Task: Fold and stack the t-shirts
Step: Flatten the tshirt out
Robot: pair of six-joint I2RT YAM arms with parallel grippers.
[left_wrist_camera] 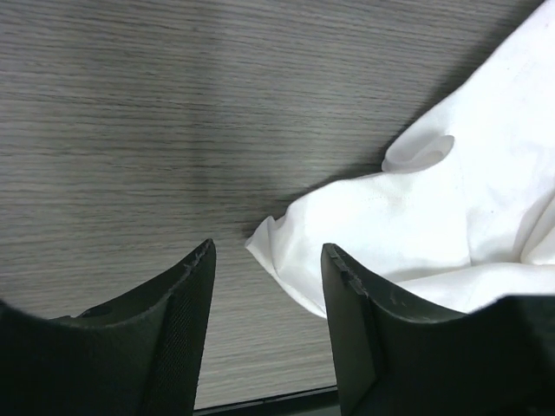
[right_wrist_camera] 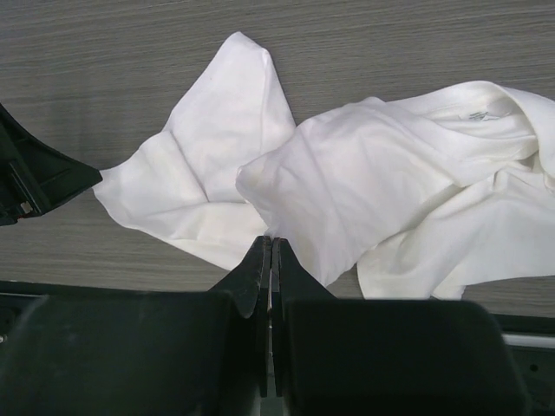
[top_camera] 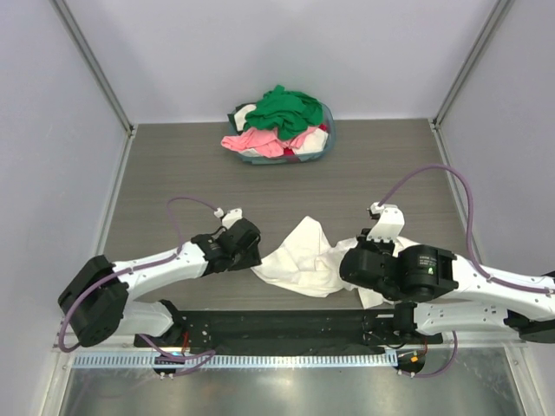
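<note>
A crumpled white t-shirt [top_camera: 302, 258] lies on the table between the two arms. My right gripper [right_wrist_camera: 271, 244] is shut and empty above the white t-shirt [right_wrist_camera: 364, 182]. In the top view the right gripper [top_camera: 357, 263] sits at the shirt's right side. My left gripper [left_wrist_camera: 267, 264] is open and empty, and a corner of the shirt [left_wrist_camera: 286, 247] lies just ahead between its fingers. In the top view the left gripper [top_camera: 251, 253] is at the shirt's left edge. Green [top_camera: 286, 108], pink [top_camera: 260, 140] and red shirts lie heaped in the basket.
A shallow blue-grey round basket [top_camera: 323, 149] stands at the far middle of the table. Grey walls and metal posts enclose the table. A black rail [top_camera: 277, 325] runs along the near edge by the arm bases.
</note>
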